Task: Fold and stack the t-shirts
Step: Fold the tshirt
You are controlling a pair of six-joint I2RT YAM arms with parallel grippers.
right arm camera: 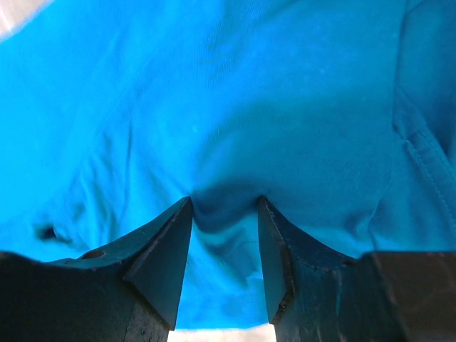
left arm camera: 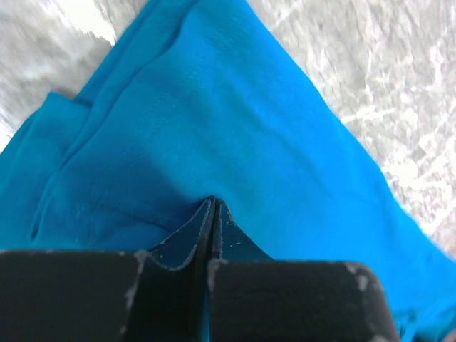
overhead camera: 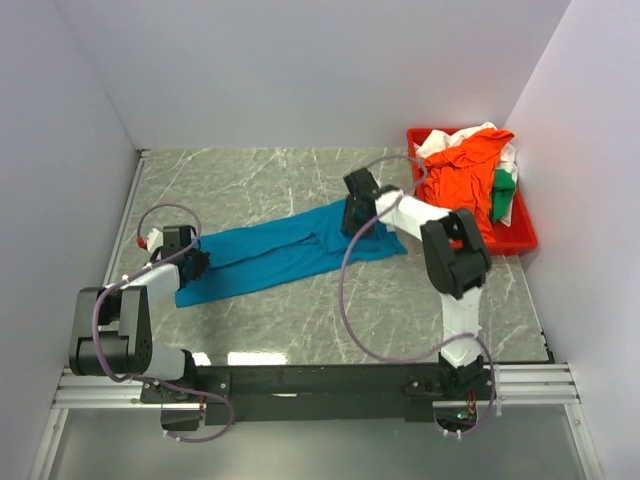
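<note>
A teal-blue t-shirt (overhead camera: 280, 255) lies pulled out in a long band across the marble table. At its left end my left gripper (overhead camera: 195, 262) sits low on the cloth. In the left wrist view that gripper (left arm camera: 213, 203) has its fingers pressed together, with a thin strip of the teal shirt (left arm camera: 249, 121) pinched between them. My right gripper (overhead camera: 355, 215) is over the shirt's right end. In the right wrist view it (right arm camera: 224, 203) stands open, its fingers (right arm camera: 164, 256) apart and pressing down into the teal shirt (right arm camera: 249, 92), with a small bulge of cloth between them.
A red tray (overhead camera: 520, 240) stands at the back right against the wall. In it lie an orange shirt (overhead camera: 460, 175), a white one (overhead camera: 480, 132) and a green one (overhead camera: 503, 195). White walls close in the table on three sides.
</note>
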